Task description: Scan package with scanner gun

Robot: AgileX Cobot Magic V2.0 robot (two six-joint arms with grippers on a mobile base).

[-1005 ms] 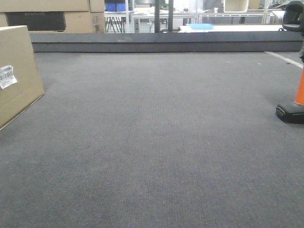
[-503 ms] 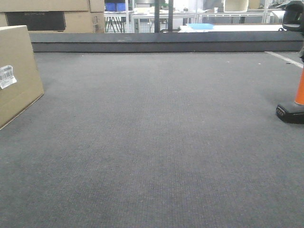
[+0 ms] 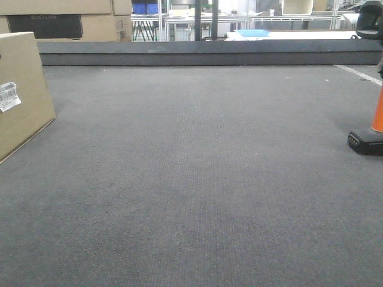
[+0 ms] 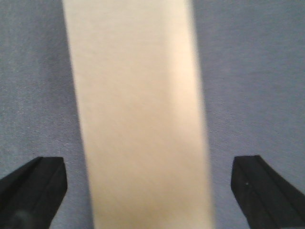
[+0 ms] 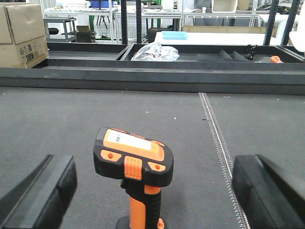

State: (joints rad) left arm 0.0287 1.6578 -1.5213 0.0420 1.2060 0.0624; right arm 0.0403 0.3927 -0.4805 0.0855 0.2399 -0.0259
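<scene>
Leftward the one package [image 3: 24,89] sits — seen at the mat's [image 3: 197,179] left, under the wide-spread left gripper [image 4: 150,188]. One scanner [image 5: 136,164] stands upright between the right gripper's [image 5: 157,191] parted fingers.

The table [image 3: 197,179] is a broad, flat surface covered in dark grey woven fabric, bounded at its far edge by a low dark ledge [image 3: 209,52]. Two things stand on it, well apart — the package [image 3: 21,89] at the far left, with a white barcode label [image 3: 8,95] on its visible face, and the scanner gun [image 3: 366,142] at the far right, upright on its flat black foot. A pale seam [image 3: 358,74] — toothed like a zipper in the right wrist view — runs across the fabric near the scanner gun.
</scene>
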